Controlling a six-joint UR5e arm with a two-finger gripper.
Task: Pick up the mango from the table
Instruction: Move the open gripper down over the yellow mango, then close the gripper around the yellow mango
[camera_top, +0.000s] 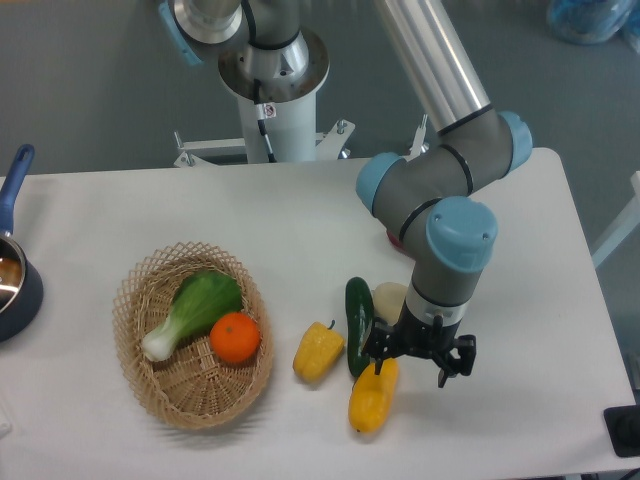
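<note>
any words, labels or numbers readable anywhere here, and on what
No text can be read in this view.
Small sticker on the white robot base column: marks too small and blurred to read.
The mango, the yellow pepper, the cucumber, the basket, the table and the pincer show no lettering.

The mango (370, 402), smooth, glossy yellow-orange and elongated, lies flat near the front edge of the white desk (520, 300), its upper end hidden.
</note>
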